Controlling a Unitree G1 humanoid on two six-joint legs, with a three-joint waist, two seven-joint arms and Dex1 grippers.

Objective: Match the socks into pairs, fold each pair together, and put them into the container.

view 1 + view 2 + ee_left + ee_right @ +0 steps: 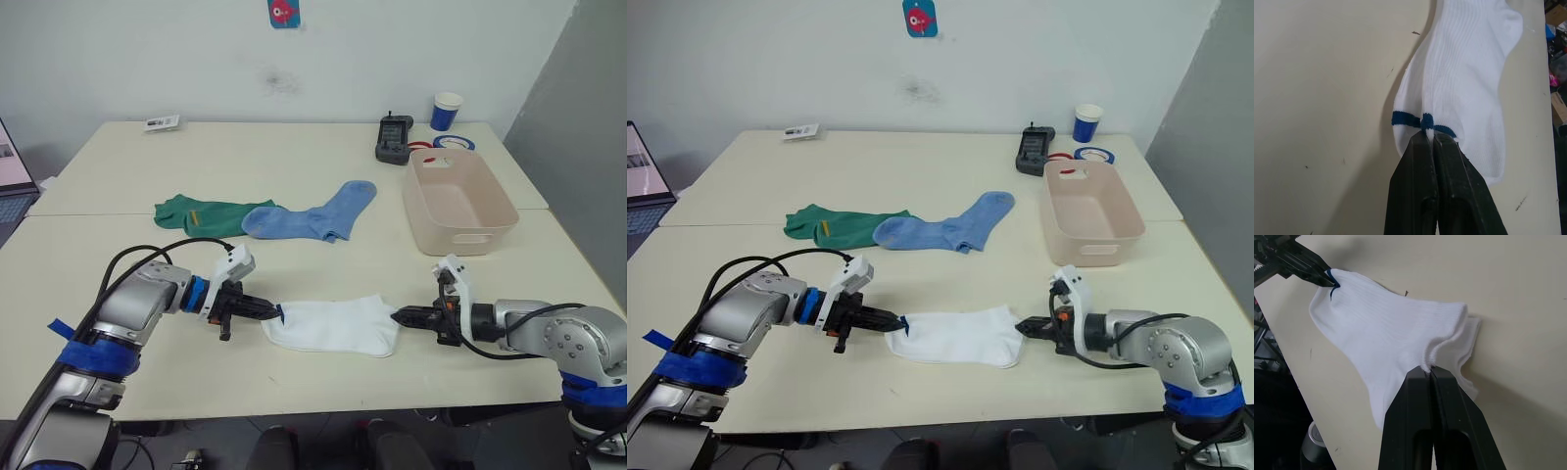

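A white pair of socks (338, 326) lies stacked flat near the table's front edge, its cuff marked by a dark blue band (1422, 121). My left gripper (277, 312) is shut on that cuff end, and my right gripper (396, 317) is shut on the toe end (1449, 333). The sock is stretched between them. Farther back lie a dark green sock (201, 214) and a light blue sock (313, 217), overlapping. The beige-pink container (458, 200) stands at the back right and looks empty.
A black handheld device (394, 138), a blue-and-white paper cup (446, 111) and a blue ring of tape (454, 143) sit behind the container. A small card (161, 122) lies at the far left back. A laptop edge (14, 186) shows at the left.
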